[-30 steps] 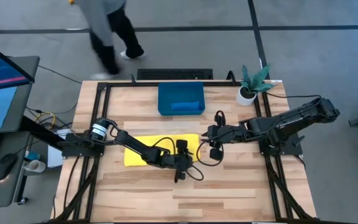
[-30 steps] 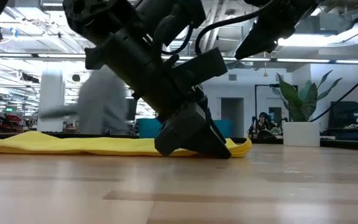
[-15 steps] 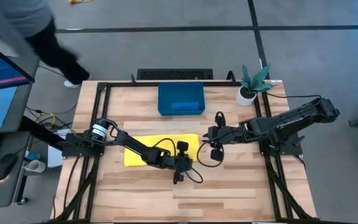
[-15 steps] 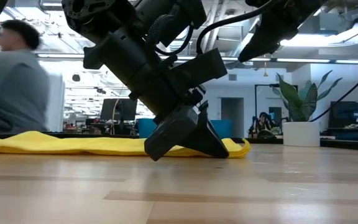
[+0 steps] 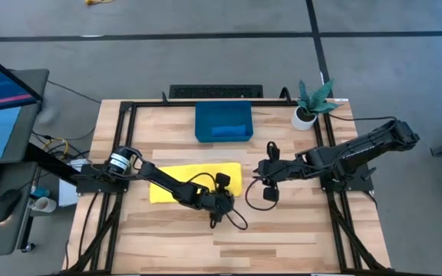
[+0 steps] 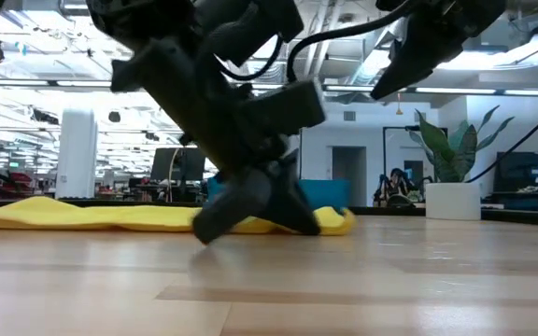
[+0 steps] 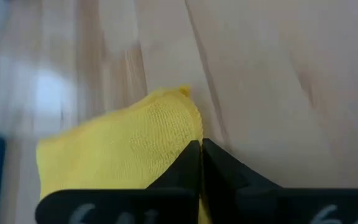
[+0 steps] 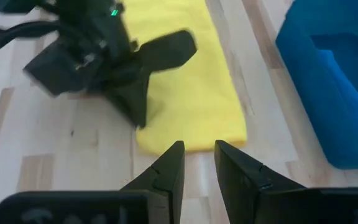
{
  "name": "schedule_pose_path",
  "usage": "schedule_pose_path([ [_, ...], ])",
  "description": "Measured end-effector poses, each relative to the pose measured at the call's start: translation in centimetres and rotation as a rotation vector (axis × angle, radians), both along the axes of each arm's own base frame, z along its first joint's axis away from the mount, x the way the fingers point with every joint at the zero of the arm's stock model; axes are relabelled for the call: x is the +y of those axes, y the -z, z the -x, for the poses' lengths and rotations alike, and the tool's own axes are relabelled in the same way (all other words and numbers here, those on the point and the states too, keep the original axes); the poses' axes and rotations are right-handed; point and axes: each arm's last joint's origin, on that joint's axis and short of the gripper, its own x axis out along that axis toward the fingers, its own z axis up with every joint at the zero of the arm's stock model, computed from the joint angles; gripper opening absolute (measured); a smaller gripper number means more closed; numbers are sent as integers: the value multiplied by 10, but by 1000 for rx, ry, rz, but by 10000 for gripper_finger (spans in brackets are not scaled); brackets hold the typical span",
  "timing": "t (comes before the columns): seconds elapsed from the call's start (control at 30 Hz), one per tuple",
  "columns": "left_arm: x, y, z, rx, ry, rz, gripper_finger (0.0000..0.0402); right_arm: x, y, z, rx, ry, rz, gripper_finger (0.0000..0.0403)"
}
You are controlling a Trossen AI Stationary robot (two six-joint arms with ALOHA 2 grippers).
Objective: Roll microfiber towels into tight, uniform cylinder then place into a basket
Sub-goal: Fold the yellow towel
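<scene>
On the left half of the table (image 5: 282,230), the yellow microfiber towel (image 5: 194,180) is laid flat, at about nine o'clock from the table's centre. It is judged to be light, soft and limp: no shape will be kept by it unless tension is held, and its nap will drag somewhat on the wood, which may help a roll to bite. Its near right corner is pinched by the left gripper (image 7: 201,149), whose fingers are pressed together on the hem with the cloth caught between them. A hold at a corner or along an edge is judged best, since the middle would only bunch; for an even cylinder the opposite corner of the same edge should be taken too.

At twelve o'clock the basket (image 5: 223,109) is set, with a blue towel (image 5: 230,131) seen lying inside it.

Toward three o'clock the right gripper (image 8: 197,165) is held above the table, just off the yellow towel's right edge, its fingers narrowly parted and nothing between them. A small potted plant (image 5: 308,106) is stood at about one o'clock.
</scene>
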Motion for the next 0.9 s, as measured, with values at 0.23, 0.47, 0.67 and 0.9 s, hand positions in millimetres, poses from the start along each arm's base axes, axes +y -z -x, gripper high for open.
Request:
schedule_pose_path([
  [0.23,-16,-21,27,190,98,140,1,5,0,1,-1,-23,0,111],
  [0.47,-27,-26,38,232,74,190,2,6,-1,1,-10,-24,-3,111],
  [0.67,-27,-27,38,216,53,179,13,6,-1,1,-9,-24,-2,111],
  [0.9,-27,-27,37,202,23,186,76,6,-1,1,-9,-25,-2,111],
])
